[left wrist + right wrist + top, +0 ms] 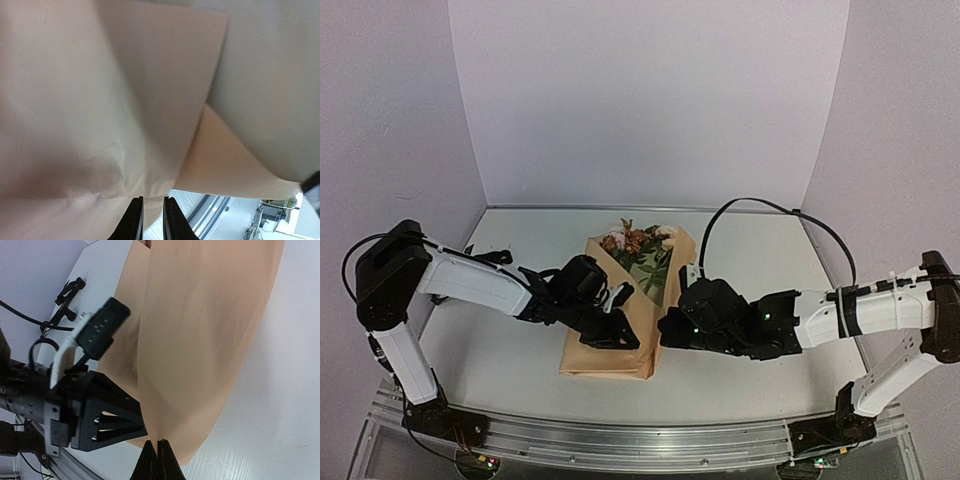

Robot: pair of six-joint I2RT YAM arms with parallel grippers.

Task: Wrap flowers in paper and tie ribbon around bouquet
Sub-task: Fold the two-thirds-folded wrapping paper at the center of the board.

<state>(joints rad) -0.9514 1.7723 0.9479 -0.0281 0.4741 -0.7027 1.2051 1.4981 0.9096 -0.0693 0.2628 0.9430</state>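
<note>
Left arm [470,280]: white links with black joints, reaching from the near-left corner of the surface [510,350] toward its middle; small dark item [70,290]: lying on the surface toward the far-left corner, behind that arm, too small to say what it is; left gripper [625,338]: low over the near half of the paper [605,362], fingers a narrow slit apart in its wrist view, tan paper and some pale background showing through the slit, tips right at the sheet's lower edge; paper: tan kraft sheet folded lengthwise over itself into a loose wrap, lying flat about the middle of the surface, narrow squared end toward the near edge, wide end toward the far edge, one crease and an overlapping flap visible in the wrist views; flowers [638,243]: cream, pink and rust blooms with green leaves, lying inside the wrap and showing only at its far, wide end; right gripper [667,328]: fingers pressed together with no gap, tips against the right-hand edge of the wrap near its near end, whether a layer is pinched between them cannot be told; right arm [860,315]: stretched from the near-right corner toward the middle; black cable [770,205]: arching over that arm; metal rail [620,440]: along the near edge, carrying both bases.
</note>
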